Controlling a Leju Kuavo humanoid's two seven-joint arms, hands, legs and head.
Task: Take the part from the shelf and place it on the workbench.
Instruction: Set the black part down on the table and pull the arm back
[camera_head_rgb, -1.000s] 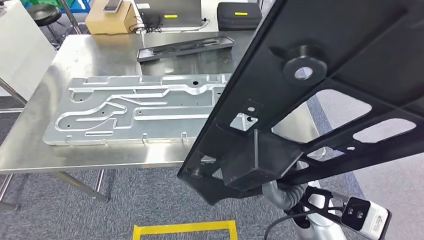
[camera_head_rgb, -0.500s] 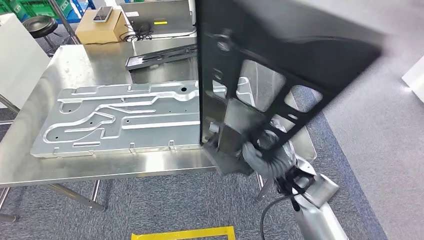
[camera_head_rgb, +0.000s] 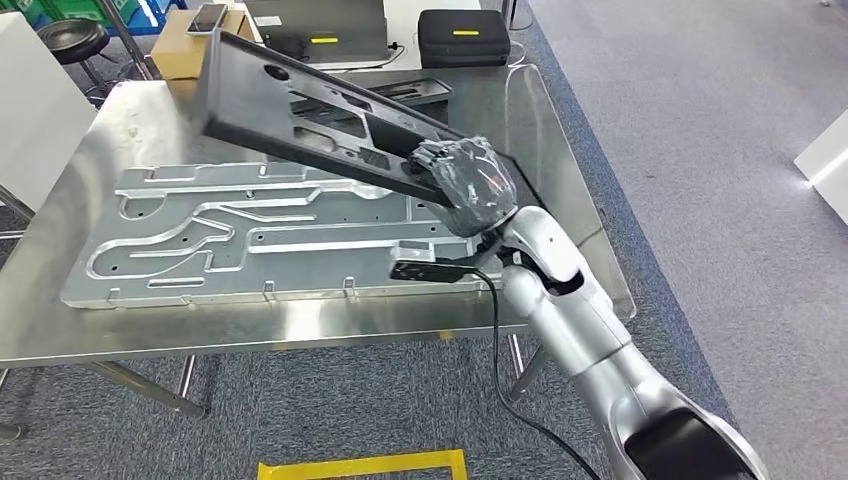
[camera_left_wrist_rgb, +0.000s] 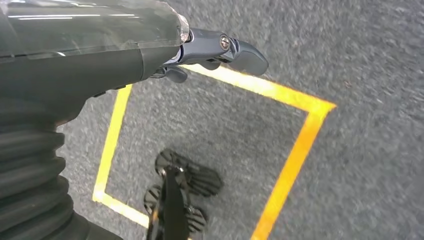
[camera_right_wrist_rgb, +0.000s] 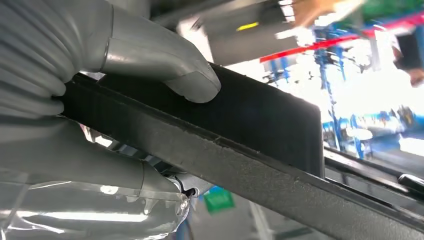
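1. My right hand (camera_head_rgb: 465, 185) grips the black part (camera_head_rgb: 300, 105) near its middle; in the right wrist view the thumb (camera_right_wrist_rgb: 170, 65) lies over the part's edge (camera_right_wrist_rgb: 250, 145), with the palm beneath.
2. From the hand, the part reaches toward 10 o'clock, tilted, its far end raised above the bench (camera_head_rgb: 560, 150) and over the grey plate (camera_head_rgb: 240, 240) lying there.
3. My left hand (camera_left_wrist_rgb: 210, 50) hangs over the floor and a yellow tape square (camera_left_wrist_rgb: 295, 150); it holds nothing, but I cannot tell how its fingers lie.
4. I judge this the placing step: the part is off the shelf and over the bench, not yet set down.
5. Next I need to level and lower it onto a free spot, perhaps by the second black part (camera_head_rgb: 400, 95) at 12 o'clock, then let go.
6. Yellow labels sit on the laptop (camera_head_rgb: 320, 25) and the black case (camera_head_rgb: 465, 35) at 12 o'clock; their writing is too small to read.
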